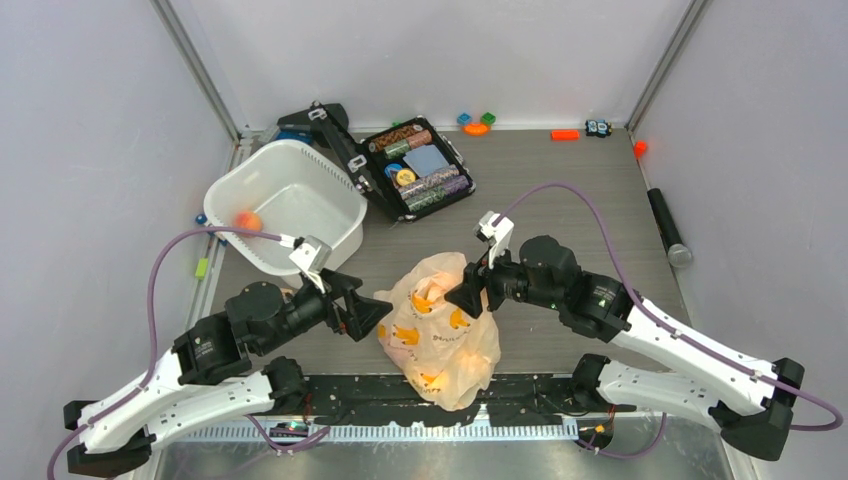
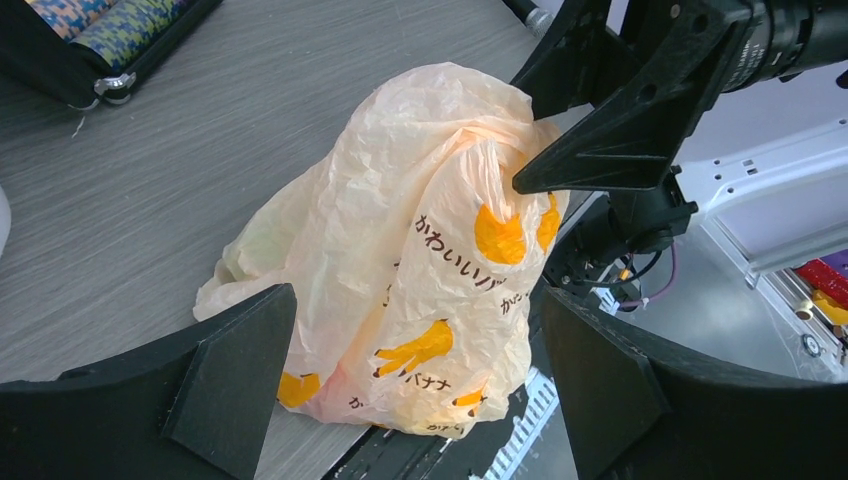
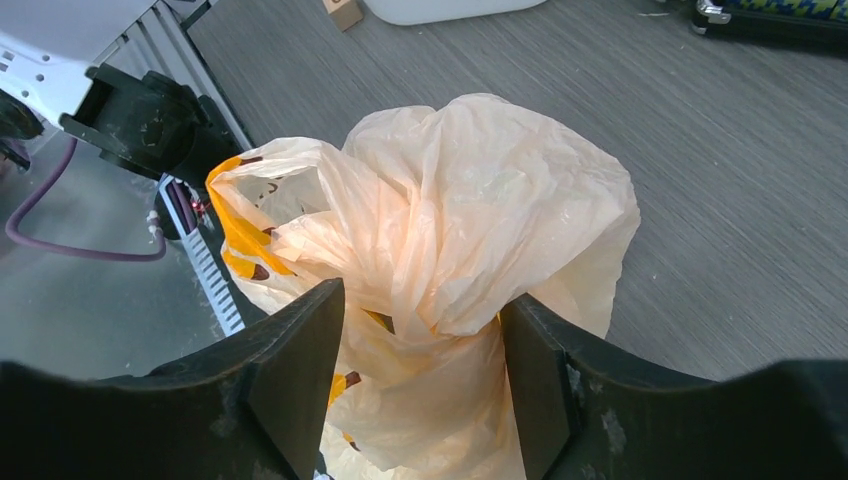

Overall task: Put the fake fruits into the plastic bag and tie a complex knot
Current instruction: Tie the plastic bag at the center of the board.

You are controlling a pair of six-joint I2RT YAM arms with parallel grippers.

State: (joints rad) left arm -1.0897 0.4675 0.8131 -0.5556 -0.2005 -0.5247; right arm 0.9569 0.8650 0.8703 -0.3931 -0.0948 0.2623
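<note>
- Across the grey wood-grain table, a white plastic tub sat at the back left
- Near the front edge, a translucent pale peach plastic bag with yellow-orange prints stood bulging, its top bunched
- The right gripper was closing around that bunched top, plastic filling the gap
- The left gripper gaped wide just beside the bag's left side, holding nothing
- One small orange fake fruit lay inside the tub
</note>
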